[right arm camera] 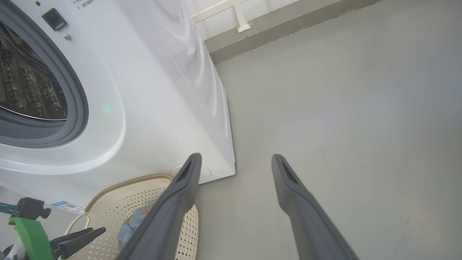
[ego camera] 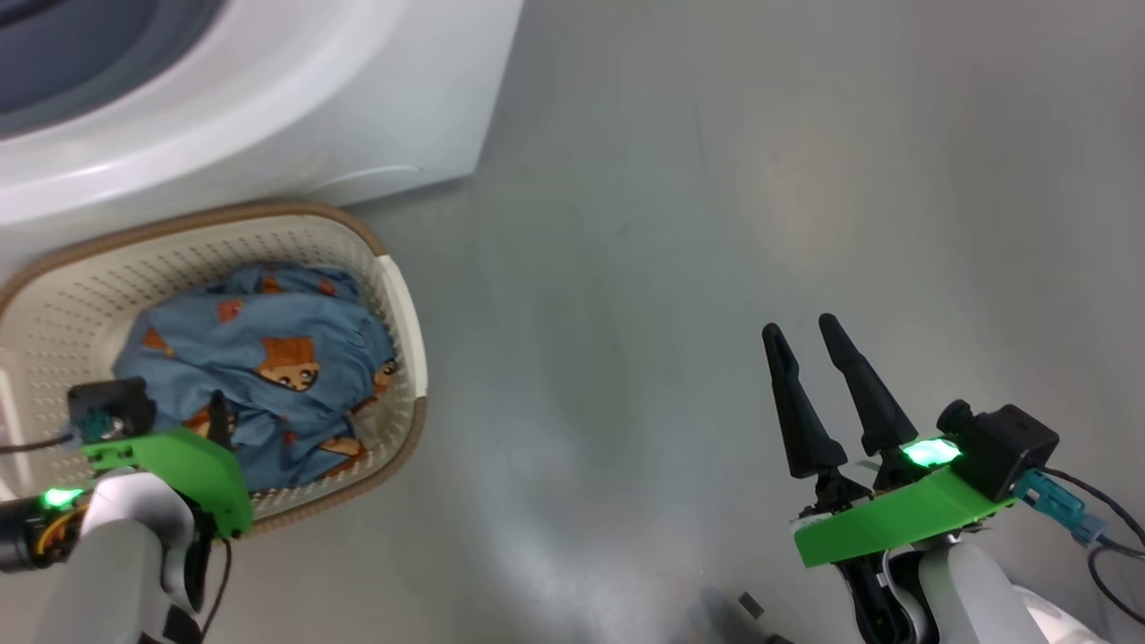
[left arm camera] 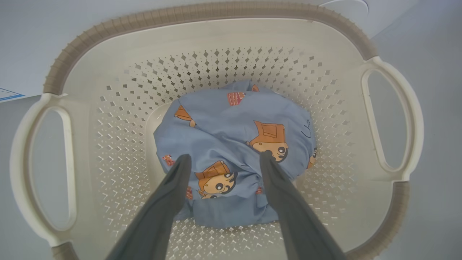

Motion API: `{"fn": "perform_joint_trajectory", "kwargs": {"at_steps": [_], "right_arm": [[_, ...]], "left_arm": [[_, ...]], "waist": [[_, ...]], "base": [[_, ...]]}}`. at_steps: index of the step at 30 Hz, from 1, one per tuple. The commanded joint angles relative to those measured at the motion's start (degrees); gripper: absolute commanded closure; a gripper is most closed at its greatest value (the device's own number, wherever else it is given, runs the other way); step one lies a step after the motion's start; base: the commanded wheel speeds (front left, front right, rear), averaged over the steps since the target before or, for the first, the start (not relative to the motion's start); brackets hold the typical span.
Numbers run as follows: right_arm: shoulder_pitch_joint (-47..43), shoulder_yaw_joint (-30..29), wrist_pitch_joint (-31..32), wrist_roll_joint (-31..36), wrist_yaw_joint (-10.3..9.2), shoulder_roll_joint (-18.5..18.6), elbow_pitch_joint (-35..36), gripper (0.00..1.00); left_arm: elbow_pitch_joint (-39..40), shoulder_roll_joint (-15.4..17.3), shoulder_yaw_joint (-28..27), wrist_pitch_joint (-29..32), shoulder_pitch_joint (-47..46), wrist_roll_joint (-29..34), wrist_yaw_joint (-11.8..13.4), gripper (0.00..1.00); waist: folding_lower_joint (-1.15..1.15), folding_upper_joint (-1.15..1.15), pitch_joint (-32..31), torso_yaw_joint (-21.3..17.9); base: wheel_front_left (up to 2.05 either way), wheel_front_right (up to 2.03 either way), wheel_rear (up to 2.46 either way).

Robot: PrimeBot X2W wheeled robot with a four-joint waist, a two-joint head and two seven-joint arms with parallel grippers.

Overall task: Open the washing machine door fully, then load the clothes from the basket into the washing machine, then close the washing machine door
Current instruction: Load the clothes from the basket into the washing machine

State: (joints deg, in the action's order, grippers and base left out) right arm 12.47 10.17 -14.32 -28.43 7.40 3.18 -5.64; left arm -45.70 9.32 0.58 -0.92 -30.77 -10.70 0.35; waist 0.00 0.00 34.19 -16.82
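Left end effector [left arm camera: 224, 156]: released, fingers spread over the clothes [left arm camera: 231, 119].
Clothes: bundled in the basket [left arm camera: 202, 11], just beside the washing machine [ego camera: 358, 107].
Right end effector [ego camera: 799, 326]: released, above the floor [ego camera: 626, 268] at right.

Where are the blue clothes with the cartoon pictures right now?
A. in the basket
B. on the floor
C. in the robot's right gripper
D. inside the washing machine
A: the clothes lie bunched on the bottom of the basket, and the left gripper is open over them.
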Motion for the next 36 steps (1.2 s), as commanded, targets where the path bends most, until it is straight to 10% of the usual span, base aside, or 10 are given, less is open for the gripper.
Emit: {"fn": "perform_joint_trajectory", "kwargs": {"at_steps": [1,36], "right_arm": [[0.09,1.34,-0.68,-0.48,0.09,-0.10,0.93,0.00],[4.99,4.17,-0.68,-2.47,0.09,-0.30,2.06,0.00]], "left_arm": [[-0.16,1.83,-1.60,0.10,-0.94,0.72,0.65,0.00],[-16.18,8.68,1.21,1.11,-18.56,1.52,2.73,0.00]], "waist": [[0.00,0.00,2.32,-1.83],[0.00,0.00,15.65,-5.65]], "base": [[0.00,0.00,0.00],[0.00,0.00,0.00]]}}
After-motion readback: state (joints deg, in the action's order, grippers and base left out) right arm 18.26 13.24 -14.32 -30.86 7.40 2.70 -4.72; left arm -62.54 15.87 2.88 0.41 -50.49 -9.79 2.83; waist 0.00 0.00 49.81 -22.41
